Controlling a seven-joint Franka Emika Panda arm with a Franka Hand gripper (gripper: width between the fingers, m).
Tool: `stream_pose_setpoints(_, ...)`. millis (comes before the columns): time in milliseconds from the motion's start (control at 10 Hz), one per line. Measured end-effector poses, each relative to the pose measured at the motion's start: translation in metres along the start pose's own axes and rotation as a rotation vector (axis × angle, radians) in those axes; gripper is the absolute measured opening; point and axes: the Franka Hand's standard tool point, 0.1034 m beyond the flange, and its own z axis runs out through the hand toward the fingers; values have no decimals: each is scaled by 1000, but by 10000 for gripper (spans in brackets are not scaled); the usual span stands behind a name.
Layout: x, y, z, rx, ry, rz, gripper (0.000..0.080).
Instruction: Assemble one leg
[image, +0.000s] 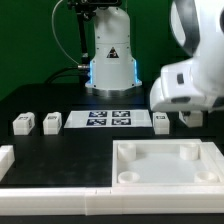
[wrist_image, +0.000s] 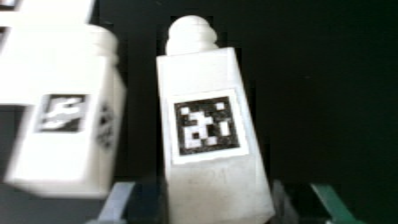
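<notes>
In the wrist view, a white leg (wrist_image: 210, 120) with a black-and-white tag on its face and a rounded tip lies between my fingers (wrist_image: 128, 200). My gripper (wrist_image: 222, 205) is closed on the leg. A second leg (wrist_image: 63, 110) lies close beside it. In the exterior view my gripper (image: 189, 117) is low over the table at the right end of the marker board, beside a leg (image: 161, 121); the leg under it is mostly hidden. Two more legs (image: 22, 123) (image: 50, 122) stand at the exterior view's left.
The marker board (image: 108, 121) lies mid-table in front of the robot base (image: 110, 60). The large white tray (image: 150, 176) with round corner sockets sits at the front right. A white rail (image: 60, 202) runs along the front edge, and a white piece (image: 5, 160) is at the left.
</notes>
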Motion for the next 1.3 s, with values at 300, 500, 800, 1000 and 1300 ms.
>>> stream_pose_setpoints(300, -21, 21, -71, 32, 117, -34, 284)
stream_pose_setpoints(500, -19, 15, -84, 40, 369, -34, 284)
stream_pose_setpoints(800, -5, 24, -108, 44, 645, -84, 284)
stream_pose_setpoints(1000, 4, 30, -179, 60, 810, -72, 284)
stream_pose_setpoints(1300, 3, 24, -189, 75, 1085, -74, 284)
